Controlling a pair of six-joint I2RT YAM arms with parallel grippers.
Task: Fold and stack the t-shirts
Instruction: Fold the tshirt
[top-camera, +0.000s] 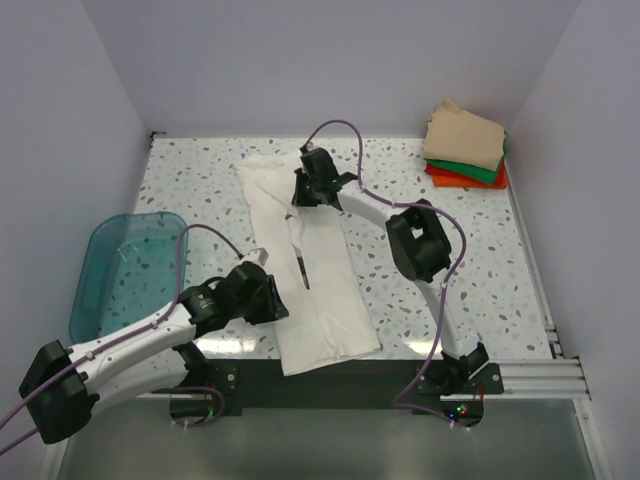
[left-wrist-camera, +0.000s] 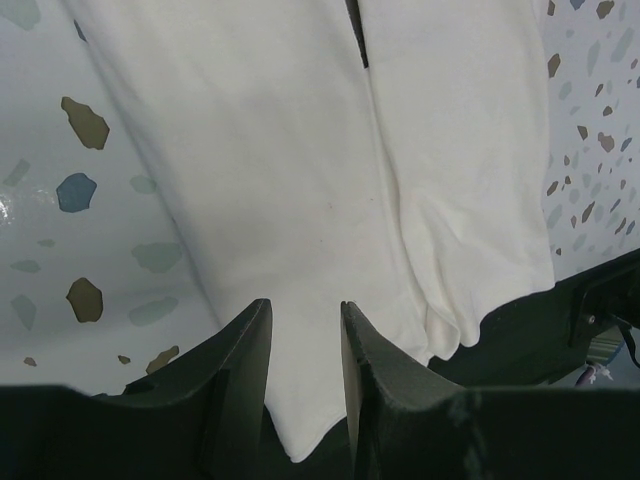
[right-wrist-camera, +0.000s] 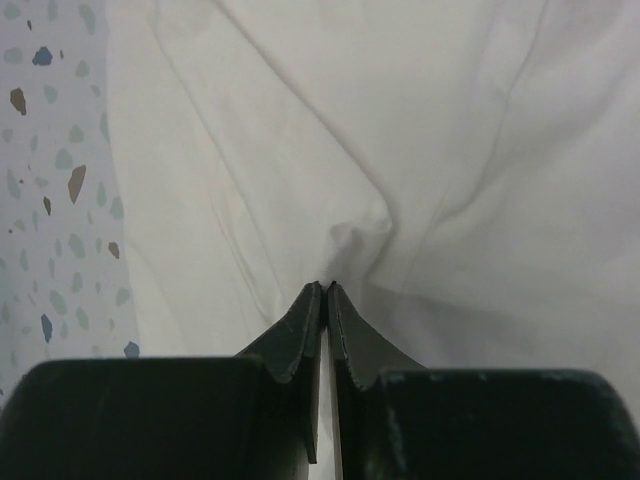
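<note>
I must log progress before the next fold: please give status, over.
Right gripper shut, pinching white t-shirt at its far end. Left gripper open at its near edge. Nothing in the way; teal bin off left.

White t-shirt (top-camera: 315, 270) lies folded lengthwise on the table (top-camera: 200, 170); tan, green, orange-red tees (top-camera: 465, 150) stacked far right.

Lab: plain-walled booth (top-camera: 300, 60) w/ terrazzo table (top-camera: 490, 270).

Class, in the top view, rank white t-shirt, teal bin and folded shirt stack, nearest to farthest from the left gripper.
1. White t-shirt, at its fingertips.
2. Teal bin, to its left.
3. Folded shirt stack, far right corner.
</note>
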